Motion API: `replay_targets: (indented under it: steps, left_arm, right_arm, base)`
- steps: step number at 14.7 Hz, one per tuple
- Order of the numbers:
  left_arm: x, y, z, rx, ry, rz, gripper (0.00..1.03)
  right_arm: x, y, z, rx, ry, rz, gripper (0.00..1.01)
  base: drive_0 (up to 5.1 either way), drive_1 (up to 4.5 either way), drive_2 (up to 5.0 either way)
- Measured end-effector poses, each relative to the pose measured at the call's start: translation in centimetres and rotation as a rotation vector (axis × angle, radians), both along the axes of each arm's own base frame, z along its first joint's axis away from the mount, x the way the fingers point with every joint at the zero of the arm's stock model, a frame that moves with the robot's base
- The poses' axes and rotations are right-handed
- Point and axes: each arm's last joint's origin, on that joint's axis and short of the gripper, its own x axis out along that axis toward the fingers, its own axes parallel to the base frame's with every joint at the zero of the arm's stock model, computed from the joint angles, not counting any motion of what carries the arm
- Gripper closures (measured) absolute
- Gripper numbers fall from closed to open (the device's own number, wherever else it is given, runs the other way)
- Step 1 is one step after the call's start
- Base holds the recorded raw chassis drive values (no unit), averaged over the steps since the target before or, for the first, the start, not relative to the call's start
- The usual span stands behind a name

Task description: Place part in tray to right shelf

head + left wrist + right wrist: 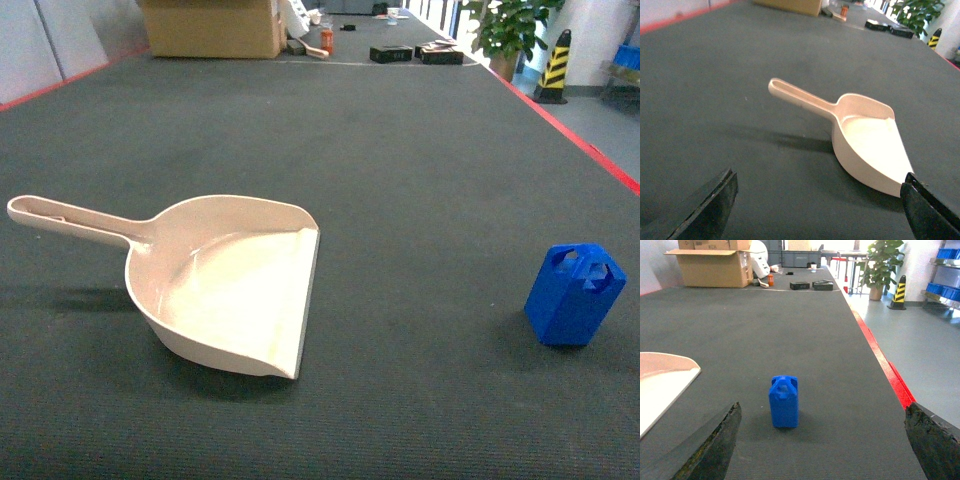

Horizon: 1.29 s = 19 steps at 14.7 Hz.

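The right gripper's (822,440) fingers (710,450) sit wide apart at the wrist view's bottom corners, holding nothing. The part (784,401) stands upright ahead of them, centre frame, on the dark counter (790,320). The tray (235,290) lies well apart at centre-left of the head view. The left gripper (817,205) is spread wide too. A close now would not touch the part. No writing is legible.
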Motion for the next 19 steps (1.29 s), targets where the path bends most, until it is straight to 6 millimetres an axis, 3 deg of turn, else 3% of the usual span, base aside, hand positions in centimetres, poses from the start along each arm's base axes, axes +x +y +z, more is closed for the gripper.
replay_targets:
  steps: [2, 5, 9, 11, 16, 19]
  left_arm:
    - [2.5, 1.4, 0.2, -0.270, 0.053, 0.019, 0.05]
    - [8.4, 2.6, 0.2, -0.580, 0.063, 0.015, 0.05]
    - [16.0, 1.9, -3.6, -0.781, 0.169, 0.057, 0.05]
    - [16.8, 1.4, -4.6, -0.789, 0.203, 0.080, 0.05]
    - [16.9, 1.5, -4.3, -0.799, 0.134, 0.076, 0.05]
    - [19.3, 1.4, -5.2, -0.910, 0.083, 0.095, 0.05]
  right_arm:
    - [0.0, 0.0, 0.0, 0.000, 0.000, 0.000, 0.03]
    - [0.0, 0.0, 0.0, 0.000, 0.000, 0.000, 0.03]
    - [0.0, 0.0, 0.0, 0.000, 0.000, 0.000, 0.03]
    - [0.0, 0.0, 0.0, 0.000, 0.000, 0.000, 0.03]
    - [0.0, 0.0, 0.0, 0.000, 0.000, 0.000, 0.03]
    - [0.0, 0.0, 0.0, 0.000, -0.001, 0.000, 0.03]
  base:
    - [0.0, 0.00, 0.0]
    - [0.0, 0.00, 0.0]
    - [0.0, 0.00, 0.0]
    - [0.0, 0.00, 0.0]
    - [0.0, 0.00, 0.0]
    - [0.0, 0.00, 0.0]
